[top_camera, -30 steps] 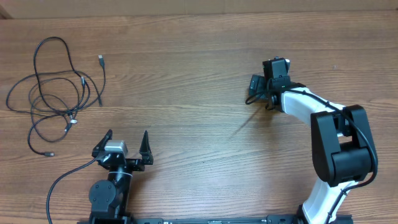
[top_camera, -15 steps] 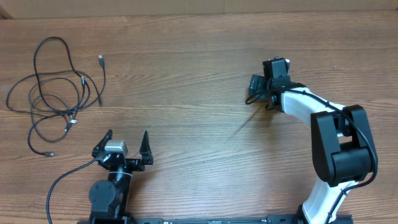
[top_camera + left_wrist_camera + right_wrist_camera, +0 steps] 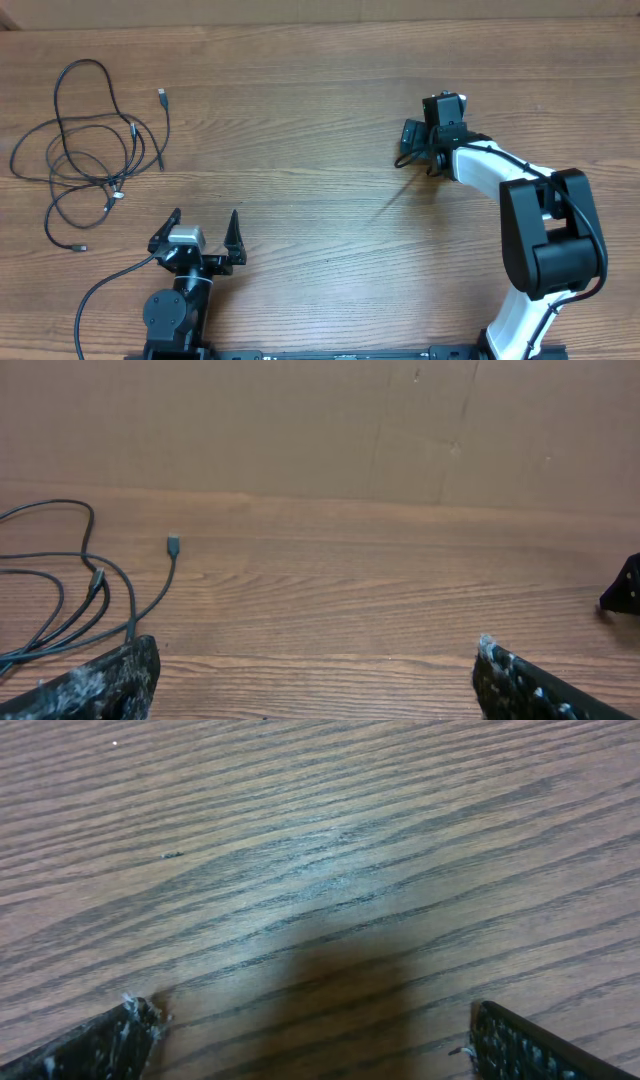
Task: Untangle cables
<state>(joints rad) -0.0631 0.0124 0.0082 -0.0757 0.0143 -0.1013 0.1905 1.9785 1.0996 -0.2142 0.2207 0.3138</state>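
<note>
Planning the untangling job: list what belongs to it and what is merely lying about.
Belongs to the job:
cables, tangled
left hand, open, empty
right hand, open, empty

Just there:
thick base cord
table
cardboard backdrop

Wood table [image 3: 300, 120]; thin blk cables [image 3: 132, 128] lie tangled far left, maybe 2-3.

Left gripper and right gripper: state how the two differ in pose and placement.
The black two-finger left gripper sits close to its base, fingers aimed level across the brown wooden table; the black two-finger right gripper is reached out mid-table, aimed down at bare wood. The left one is near the tangle of thin black cables; the right one is far from it. Both stand open and hold nothing.
</note>
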